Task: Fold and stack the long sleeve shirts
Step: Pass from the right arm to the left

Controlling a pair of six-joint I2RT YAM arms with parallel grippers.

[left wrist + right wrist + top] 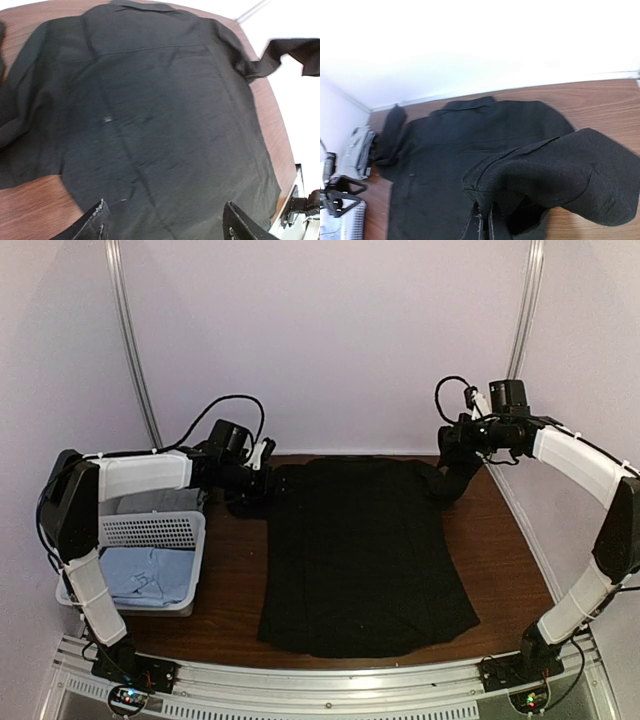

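Setting: pale walls close in a dark wooden surface (pixel 510 540).
Black shirt (pixel 360 550): spread flat mid-surface, collar far, hem near, with a tiny white mark (pixel 106 119) on the cloth.
Basket (pixel 150 530): white lattice, at the left edge. A light blue shirt (pixel 145 575) lies in its near part and a greyish shirt (pixel 160 502) at its far end.
Right sleeve (pixel 560 170): lifted off the surface at the far right, sagging in a soft loop.
Left sleeve (pixel 245 502): bunched at the far left, beside the shoulder.
My right gripper (pixel 485 222): clamped on the right sleeve.
My left gripper (pixel 167 225): fingers spread wide with nothing between them, hovering by the far-left shoulder.
Handling: I judge the cloth light and limp, slumping wherever it is unsupported. A cuff, a shoulder seam or a hem corner looks the best place to pinch, since a mid-panel pinch would likely only drag up a wrinkle.
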